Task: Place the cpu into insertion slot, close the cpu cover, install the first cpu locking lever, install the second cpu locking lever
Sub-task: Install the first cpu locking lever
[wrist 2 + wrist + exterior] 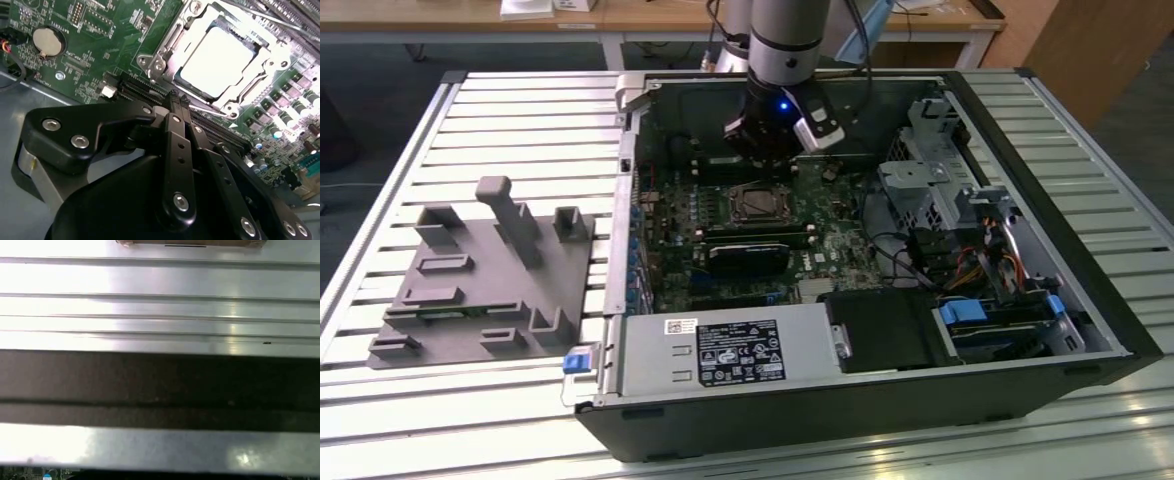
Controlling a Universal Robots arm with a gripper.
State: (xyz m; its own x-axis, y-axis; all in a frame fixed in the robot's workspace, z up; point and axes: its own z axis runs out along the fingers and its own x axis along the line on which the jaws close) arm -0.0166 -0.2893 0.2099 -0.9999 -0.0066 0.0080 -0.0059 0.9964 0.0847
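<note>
CPU (220, 60) sits bright and square down in the insertion slot (197, 37), and the cpu cover (167, 47) frames it, its silver plate lying flat around the chip on the green motherboard (100, 45). The gripper (176, 100) hangs just beside the socket, its black fingers (175, 115) pressed together to a narrow point with nothing between them, and that tip is short of the cover's near edge, apart from the chip. A round coin cell (47, 42) shows off to one side in the second wrist view. Over in the exterior view the gripper (767, 165) hovers inside the open computer case (1067, 300), right behind the socket (757, 203), with a grey fixture block (480, 280) on the slatted table (400, 420) at the exterior view's left. First wrist view gives bright table slats (160, 305) and a dark case wall (160, 385)
</note>
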